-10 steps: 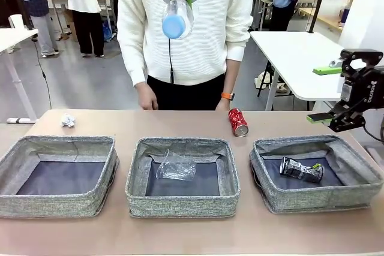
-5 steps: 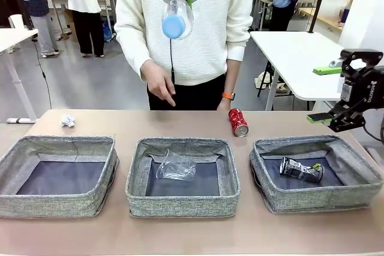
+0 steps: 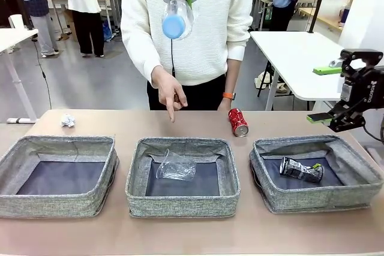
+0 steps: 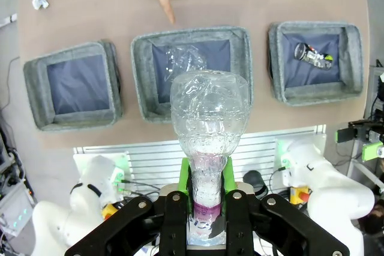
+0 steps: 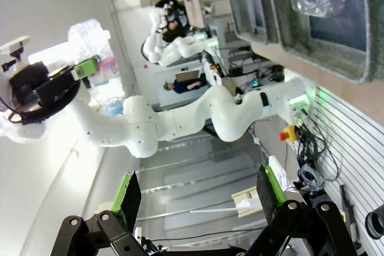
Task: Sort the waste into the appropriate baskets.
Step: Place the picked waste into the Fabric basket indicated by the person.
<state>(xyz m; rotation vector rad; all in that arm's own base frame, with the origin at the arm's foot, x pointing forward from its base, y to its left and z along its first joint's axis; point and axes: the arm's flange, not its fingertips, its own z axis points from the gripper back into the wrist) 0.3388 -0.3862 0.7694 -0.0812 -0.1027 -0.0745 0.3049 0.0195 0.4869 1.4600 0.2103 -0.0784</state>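
three baskets (image 3: pixel 60 205), two cans (image 3: pixel 238 122), one bottle (image 3: pixel 176 22)

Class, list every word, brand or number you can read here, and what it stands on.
Only one reads clearly.
right pincer: white lettering on its body, ROBOTIQ.
red can: white print, blurred.
crushed can: markings, blurred.
bottle: purple label, blurred.

Ok so I count three baskets (image 3: pixel 57 205) (image 3: pixel 183 205) (image 3: pixel 318 202), two cans (red can (image 3: pixel 238 122), crushed can (image 3: pixel 301 169)), one bottle (image 4: pixel 209 124), one plastic cup (image 3: pixel 176 165), one paper ball (image 3: pixel 68 120).
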